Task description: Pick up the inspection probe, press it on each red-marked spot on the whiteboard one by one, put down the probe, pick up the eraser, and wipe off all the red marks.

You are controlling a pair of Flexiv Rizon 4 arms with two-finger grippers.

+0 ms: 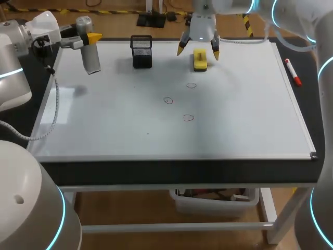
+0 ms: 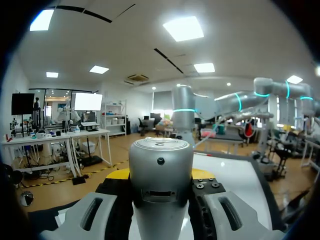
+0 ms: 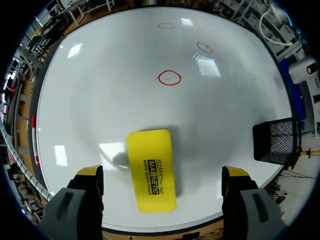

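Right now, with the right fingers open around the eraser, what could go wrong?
1. The eraser lies slightly slanted between the right gripper's open fingers, so closing could twist it or catch only a corner.
2. The left gripper holds the probe over the whiteboard, not yet put down. Lowering it might knock the nearby black mesh holder.

The eraser (image 1: 200,60) lies far-middle on the whiteboard (image 1: 104,120), between the spread fingers of the right pincer (image 1: 198,52). A basket (image 1: 141,52) stands to its left. Further left, the left pincer (image 1: 87,40) grips the probe (image 1: 89,49), apparently above the corner. Three marks (image 1: 188,117) lie mid-board, with a marker (image 1: 292,72) at the right edge.
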